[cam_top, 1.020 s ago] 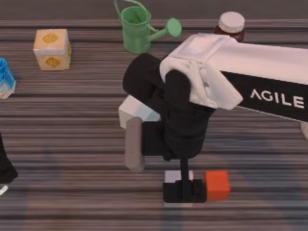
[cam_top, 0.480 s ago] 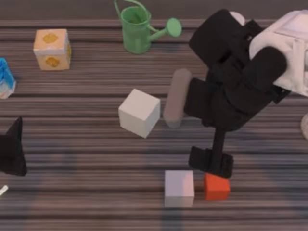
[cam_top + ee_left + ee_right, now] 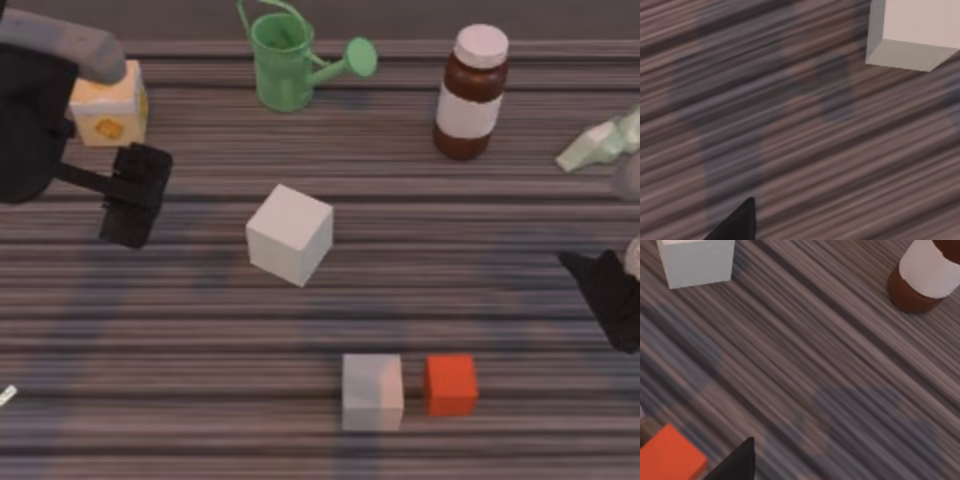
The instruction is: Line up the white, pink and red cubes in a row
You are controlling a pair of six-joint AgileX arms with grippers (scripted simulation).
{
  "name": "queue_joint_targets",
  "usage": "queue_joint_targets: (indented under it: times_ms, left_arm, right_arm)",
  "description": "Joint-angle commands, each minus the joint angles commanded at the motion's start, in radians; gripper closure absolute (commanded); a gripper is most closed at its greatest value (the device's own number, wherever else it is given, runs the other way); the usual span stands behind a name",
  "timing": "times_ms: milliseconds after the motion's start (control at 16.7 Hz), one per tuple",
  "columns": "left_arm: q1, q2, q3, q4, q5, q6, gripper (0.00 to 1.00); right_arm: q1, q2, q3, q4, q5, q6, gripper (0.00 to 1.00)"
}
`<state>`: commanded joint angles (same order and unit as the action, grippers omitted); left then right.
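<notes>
So compared with a moment back, my right arm has pulled off the middle of the counter and my right tool now sits at the right edge, well clear of everything; can't tell how wide it is. My left tool has swung in from the left edge and hangs near the patterned cube, touching nothing, and I can't tell its opening either. The pink cube and red cube sit just beside each other, squared to the counter edge. The white cube is apart, up-left of them, turned at an angle.
</notes>
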<state>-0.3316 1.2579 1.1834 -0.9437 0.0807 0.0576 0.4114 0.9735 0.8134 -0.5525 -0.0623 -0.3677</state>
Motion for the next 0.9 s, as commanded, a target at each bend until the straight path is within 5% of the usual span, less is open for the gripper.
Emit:
queue_joint_targets:
  times_ms: [420, 900]
  left_arm:
    - [-0.138, 0.787, 0.641, -0.391, -0.013, -0.019, 0.0]
    - [-0.198, 1.141, 1.038, -0.46, -0.069, -0.06, 0.0]
  right_arm:
    - [-0.246, -0.583, -0.491, 0.313, 0.018, 0.212, 0.0]
    - [-0.393, -0.95, -0.796, 0.538, 0.059, 0.358, 0.0]
